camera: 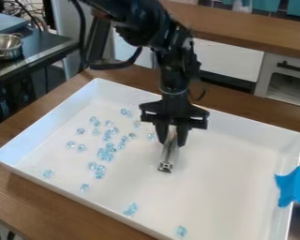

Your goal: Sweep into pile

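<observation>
Seeing loads of small, clear light-blue beads (106,153) from where I'm standing, loosely bunched left of centre, with a few strays near the bottom edge of the white rectangular tray (246,129). Just right of the bunch, mid-frame, the black two-finger gripper (172,137) has a slim silver metal tool (168,154) pinched, pointing down. Bright blue piece (295,186) at the tray's right side, shiny steel pot (5,46) upper left.

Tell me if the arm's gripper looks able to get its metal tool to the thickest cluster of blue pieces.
Probably yes: the gripper holds the metal tool inside the tray, and only bare tray floor shows between the tool's lower end and that cluster.
</observation>
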